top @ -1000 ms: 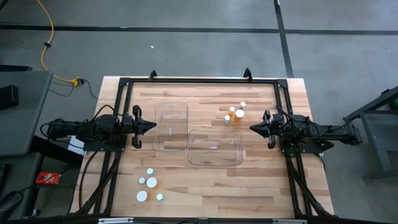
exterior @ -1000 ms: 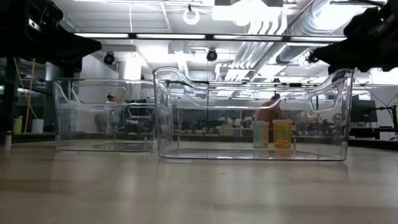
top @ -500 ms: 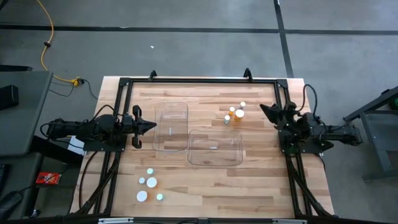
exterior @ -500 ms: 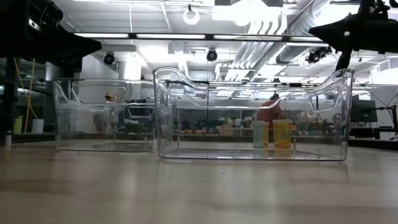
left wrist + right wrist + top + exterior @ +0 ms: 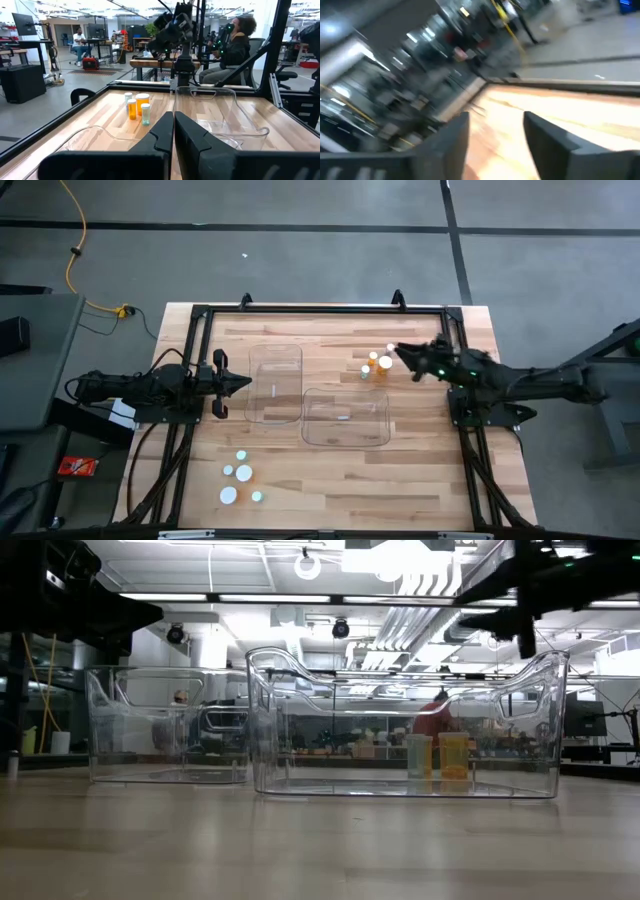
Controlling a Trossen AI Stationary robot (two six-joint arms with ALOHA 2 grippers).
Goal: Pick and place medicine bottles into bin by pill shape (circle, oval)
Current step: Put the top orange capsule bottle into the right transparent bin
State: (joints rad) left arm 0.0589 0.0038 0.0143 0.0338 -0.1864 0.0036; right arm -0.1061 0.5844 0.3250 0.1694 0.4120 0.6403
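Note:
Several medicine bottles [image 5: 378, 363], amber and white with white caps, stand in a cluster on the table's far right. In the left wrist view the same cluster [image 5: 137, 106] shows. More bottles [image 5: 240, 480] stand near the front left. Two clear bins rest on the wood: one at mid-left [image 5: 275, 383], one at the centre [image 5: 345, 418]. My right gripper [image 5: 400, 352] hovers open just right of the far cluster, its fingers apart in its wrist view [image 5: 495, 132]. My left gripper [image 5: 247, 383] waits shut beside the left bin, touching nothing.
A black frame rail [image 5: 320, 308] runs around the table. In the low view the centre bin [image 5: 405, 730] stands in front of two bottles [image 5: 437, 755]. People sit in the room beyond the table [image 5: 240, 45]. Bare wood lies at the front right [image 5: 400, 490].
My right gripper has swung from beside the centre bin toward the table's far edge, risen, and then reached left toward the far bottle cluster. Bottles and bins have stayed put.

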